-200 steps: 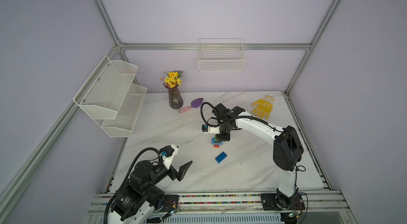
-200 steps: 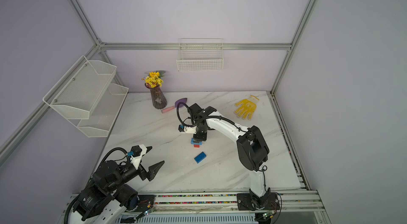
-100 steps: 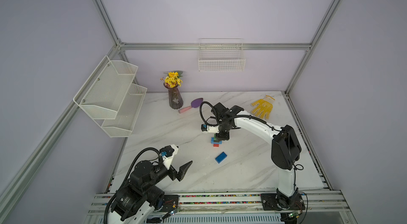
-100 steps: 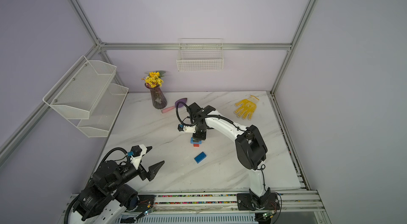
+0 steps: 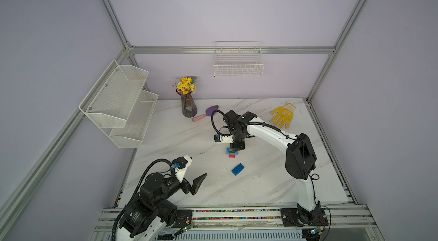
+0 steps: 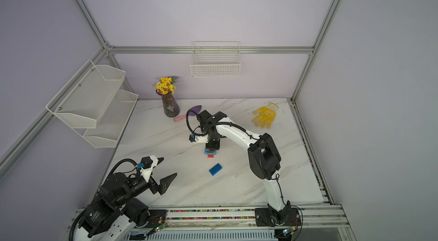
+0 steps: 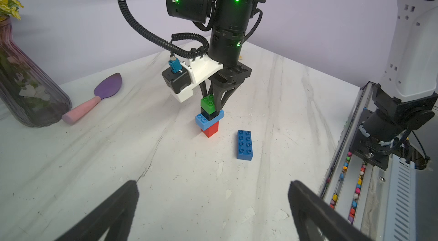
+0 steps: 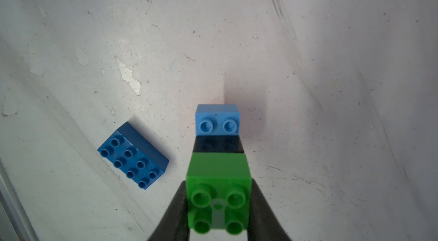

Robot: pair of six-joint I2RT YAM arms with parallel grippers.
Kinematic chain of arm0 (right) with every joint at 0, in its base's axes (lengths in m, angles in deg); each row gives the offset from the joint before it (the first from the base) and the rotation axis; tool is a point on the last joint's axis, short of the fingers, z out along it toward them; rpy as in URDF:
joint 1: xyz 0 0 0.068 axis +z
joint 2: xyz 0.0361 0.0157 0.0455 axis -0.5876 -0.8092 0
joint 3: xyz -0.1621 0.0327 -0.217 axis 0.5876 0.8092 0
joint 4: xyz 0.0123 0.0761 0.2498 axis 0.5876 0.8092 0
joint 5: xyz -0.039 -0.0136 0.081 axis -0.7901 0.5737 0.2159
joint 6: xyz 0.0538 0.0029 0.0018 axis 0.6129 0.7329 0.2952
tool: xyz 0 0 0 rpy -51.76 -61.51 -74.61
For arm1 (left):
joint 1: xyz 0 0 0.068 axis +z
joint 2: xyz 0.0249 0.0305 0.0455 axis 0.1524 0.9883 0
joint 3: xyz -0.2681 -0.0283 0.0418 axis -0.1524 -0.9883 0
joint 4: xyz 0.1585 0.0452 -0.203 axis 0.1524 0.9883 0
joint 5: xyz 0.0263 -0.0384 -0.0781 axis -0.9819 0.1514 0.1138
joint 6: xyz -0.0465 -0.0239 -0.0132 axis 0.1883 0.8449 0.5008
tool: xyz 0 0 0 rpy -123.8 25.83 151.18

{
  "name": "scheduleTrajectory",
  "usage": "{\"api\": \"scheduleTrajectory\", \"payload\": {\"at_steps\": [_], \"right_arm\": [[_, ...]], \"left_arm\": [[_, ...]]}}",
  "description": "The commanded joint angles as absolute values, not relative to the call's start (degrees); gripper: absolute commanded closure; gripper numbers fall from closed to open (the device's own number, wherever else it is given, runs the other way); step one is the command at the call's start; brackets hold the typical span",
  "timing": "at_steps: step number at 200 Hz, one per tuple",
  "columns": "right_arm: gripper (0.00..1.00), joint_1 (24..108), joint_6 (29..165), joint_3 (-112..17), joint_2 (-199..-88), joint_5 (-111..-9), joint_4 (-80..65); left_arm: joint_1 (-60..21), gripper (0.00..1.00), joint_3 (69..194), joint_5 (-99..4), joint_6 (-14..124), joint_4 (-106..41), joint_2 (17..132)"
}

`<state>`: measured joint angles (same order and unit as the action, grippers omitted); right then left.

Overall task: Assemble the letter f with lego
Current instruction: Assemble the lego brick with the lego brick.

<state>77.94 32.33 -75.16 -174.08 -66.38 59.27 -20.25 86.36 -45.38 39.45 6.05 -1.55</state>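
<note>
your right gripper [image 8: 219, 206] pinches the green square studded plastic brick [image 7: 208, 104] atop the black, light-blue and red brick stack [image 7: 209, 122]; your left gripper [image 7: 213, 184] has its fingers spread wide.

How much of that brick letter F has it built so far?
Three are stacked: red brick, light blue brick, black brick. The right hand is pinching the green brick on top of them. Left to do: the dark blue brick lies loose nearby, and the left hand hangs open.

Upright four-brick stack [image 7: 209, 119], dark blue brick [image 7: 244, 145] beside
</note>
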Motion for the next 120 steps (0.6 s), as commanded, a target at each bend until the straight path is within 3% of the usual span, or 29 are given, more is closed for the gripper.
{"api": "scheduleTrajectory", "payload": {"at_steps": [1,96,120], "right_arm": [[1.0,79.56,32.04,-72.65,-179.81,-66.01,63.43],[1.0,79.91,33.05,-72.13,-175.08,-63.64,61.6],[0.96,79.83,33.63,-73.44,-173.63,-63.44,61.16]], "left_arm": [[-20.58,0.0,85.55,-44.53,37.69,3.77,-0.93],[-20.5,0.0,85.56,-44.59,37.69,3.7,-0.75],[-20.5,0.0,85.57,-44.67,37.69,3.72,-0.84]]}}
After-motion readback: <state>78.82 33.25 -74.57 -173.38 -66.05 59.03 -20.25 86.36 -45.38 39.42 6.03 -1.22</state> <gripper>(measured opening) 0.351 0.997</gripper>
